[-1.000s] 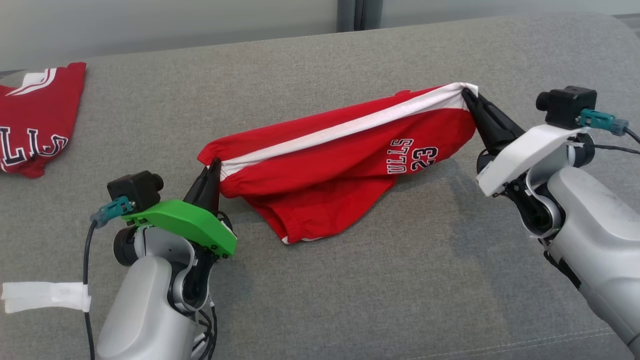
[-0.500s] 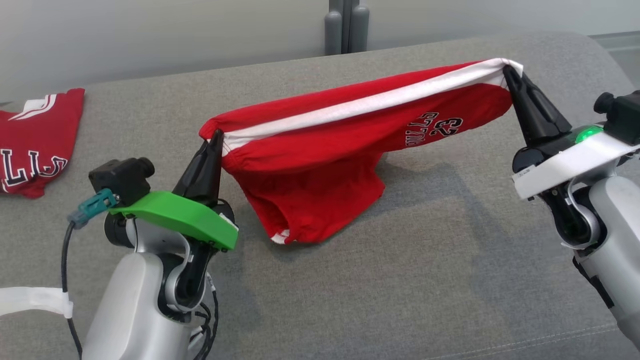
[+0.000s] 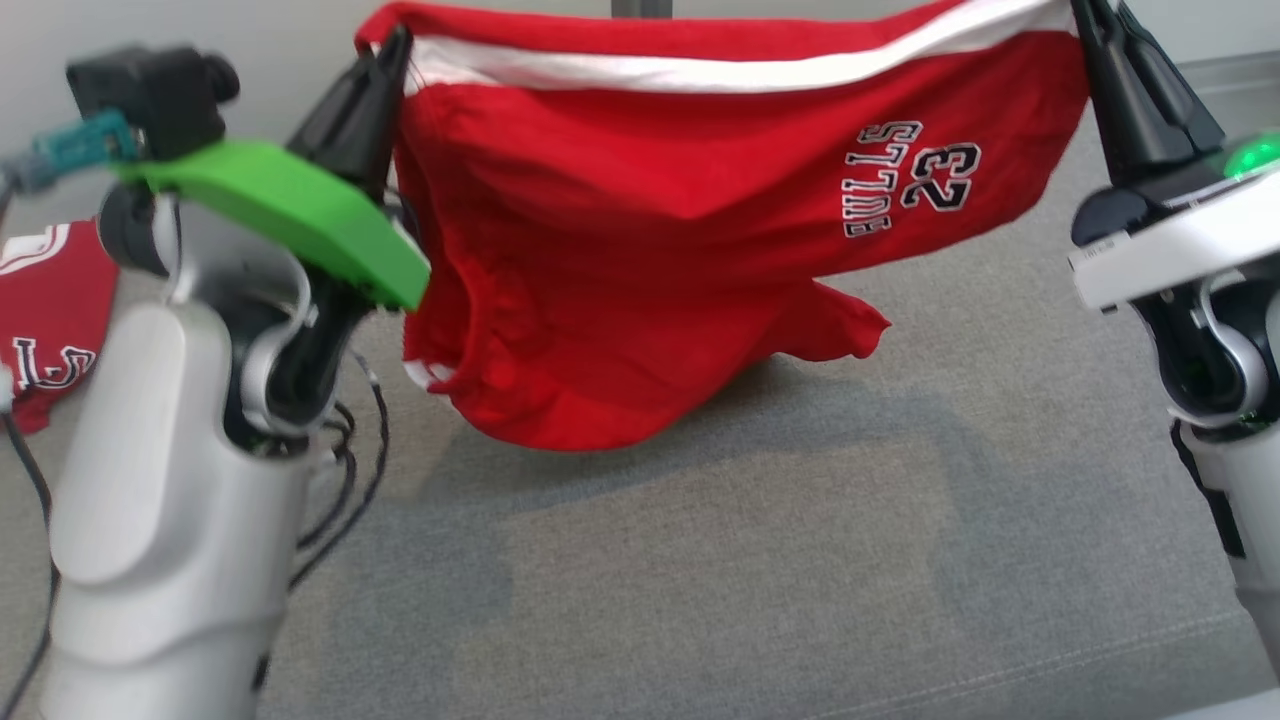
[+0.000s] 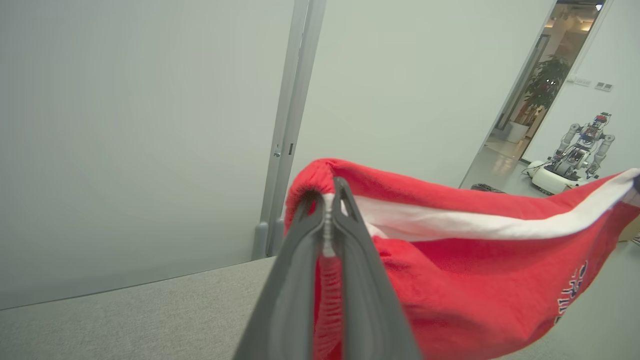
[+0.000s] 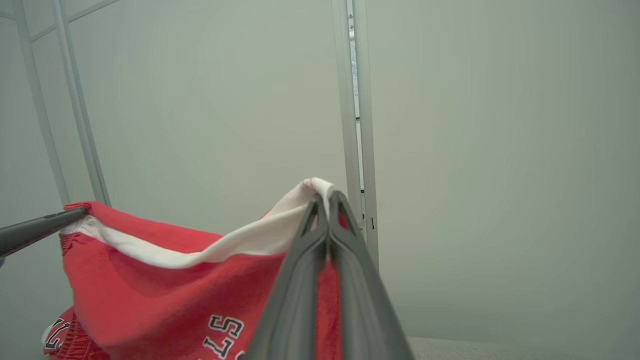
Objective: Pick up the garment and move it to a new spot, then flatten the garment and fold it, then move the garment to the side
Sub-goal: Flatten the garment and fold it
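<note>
Head view: left gripper (image 3: 398,40), ten o'clock, and right gripper (image 3: 1088,14), two o'clock, pinch the shorts (image 3: 650,200); level, taut carry advised.

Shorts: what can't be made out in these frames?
- Head view: right gripper fingertips and the corner of the shorts they hold, cut off by the top edge.
- Head view: second red garment, mostly behind the left arm and cut by the left edge.
- Left wrist view: lettering, blurred and foreshortened at the cloth's edge.
- Head view: whether the shorts touch the sofa, blurred.

"BULLS 23" on the red shorts (image 3: 640,250)
</note>
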